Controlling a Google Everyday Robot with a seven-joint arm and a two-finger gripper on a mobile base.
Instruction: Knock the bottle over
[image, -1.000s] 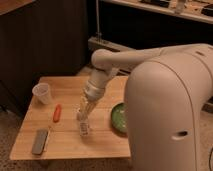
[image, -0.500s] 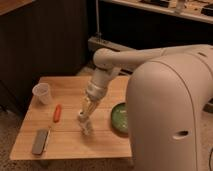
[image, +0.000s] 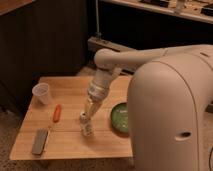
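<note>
Camera view, left to right. Far left, mid-height: wide translucent white plastic cup (image: 42, 93), upright near the back-left corner of the pale wooden table (image: 67, 140). Lower left: flat dark grey rectangular object (image: 39, 141), lying near the table's front edge; can't tell what it is. Just right of that, higher up: small orange-red elongated item (image: 57, 113), lying flat, well apart from the cup.

Centre, slightly below mid-frame: small clear greyish plastic bottle w/ pale silvery cap (image: 86, 124), upright on the table. Gripper (image: 90, 111) right above and slightly behind it; touching or not, can't tell which. Finger state not readable here.

For the step in hand, judged only from this layout: push sideways high on the bottle, near the cap, not low on the body, so it tips rather than slides. Push toward the bare wood at lower left or front, away from the round green plate (image: 120, 117) sitting just right of the bottle. Short sweep, no downward press.

Right half: big white rounded robot body (image: 170, 110) fills the frame, hides the table's right edge and part of the plate. Fingertips overlap the bottle top in the view; contact unclear. Table's front legs cut off at the bottom.
</note>
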